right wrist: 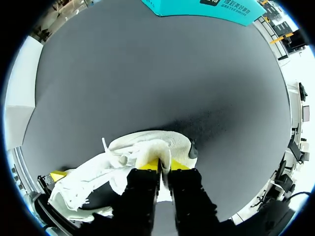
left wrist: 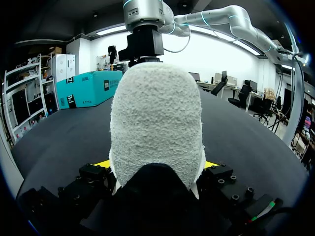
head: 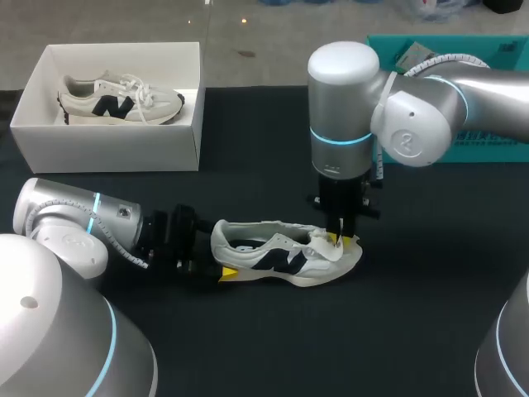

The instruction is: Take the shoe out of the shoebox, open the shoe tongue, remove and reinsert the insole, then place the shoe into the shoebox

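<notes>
On the table [head: 430, 314], near its middle and well apart from the shoebox [head: 107, 149], the shoe [head: 285, 263] lies on its sole. At its rear, the left gripper [head: 221, 258] has its fingers pressed against either side of the heel [left wrist: 156, 123], steadying it. Above the forefoot, the right gripper [head: 341, 241] hangs vertically, tips almost together, pinching the tongue [right wrist: 153, 153] beside the laces [right wrist: 110, 152]. A second shoe [head: 120, 99] rests inside the shoebox. Likely risks: the thin tongue may slip from so narrow a pinch if pulled steeply; a hard pull could twist the shoe out of the heel grip; snagged laces could leave the opening too tight to reach the insole.
</notes>
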Robot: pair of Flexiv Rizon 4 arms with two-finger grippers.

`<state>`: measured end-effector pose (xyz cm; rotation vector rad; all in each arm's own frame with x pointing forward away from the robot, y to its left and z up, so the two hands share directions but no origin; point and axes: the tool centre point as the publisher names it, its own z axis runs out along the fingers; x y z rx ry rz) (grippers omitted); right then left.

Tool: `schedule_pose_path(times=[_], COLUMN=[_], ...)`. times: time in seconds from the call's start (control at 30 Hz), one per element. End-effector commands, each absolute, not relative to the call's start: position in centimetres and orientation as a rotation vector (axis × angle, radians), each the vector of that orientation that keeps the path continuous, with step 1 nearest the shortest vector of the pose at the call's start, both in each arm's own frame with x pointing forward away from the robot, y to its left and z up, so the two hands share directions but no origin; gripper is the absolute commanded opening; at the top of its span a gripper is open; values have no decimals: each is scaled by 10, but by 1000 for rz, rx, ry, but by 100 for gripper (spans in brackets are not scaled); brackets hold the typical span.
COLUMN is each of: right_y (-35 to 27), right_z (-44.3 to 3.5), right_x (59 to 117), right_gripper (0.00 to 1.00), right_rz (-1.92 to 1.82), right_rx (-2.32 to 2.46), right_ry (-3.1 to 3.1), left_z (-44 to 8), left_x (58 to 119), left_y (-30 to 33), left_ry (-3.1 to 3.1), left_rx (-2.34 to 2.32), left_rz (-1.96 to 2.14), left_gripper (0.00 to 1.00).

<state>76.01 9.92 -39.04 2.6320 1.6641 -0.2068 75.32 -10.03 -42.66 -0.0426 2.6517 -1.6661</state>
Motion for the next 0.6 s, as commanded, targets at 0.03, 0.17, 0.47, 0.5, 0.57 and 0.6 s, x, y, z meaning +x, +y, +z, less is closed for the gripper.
schedule_pose_path(times=[0.03,0.17,0.47,0.5,0.57,0.6], right_y=[105,105,114,115,122,122], right_z=[-392,-377,-329,-325,-314,-312], right_x=[760,760,761,762,762,764], right_gripper=[48,92,100,100,100,100], right_rz=[-197,-162,6,30,80,108], right_rx=[2628,2599,2552,2545,2536,2528], right_ry=[1638,1621,1617,1624,1652,1673], left_z=[-428,-428,-428,-428,-428,-428], left_x=[752,752,752,752,752,752], left_y=[-100,-100,-100,-100,-100,-100], left_ry=[2652,2652,2652,2652,2652,2652], left_rx=[-43,-43,-43,-43,-43,-43], left_rz=[-1664,-1664,-1664,-1664,-1664,-1664], left_gripper=[0,0,0,0,0,0])
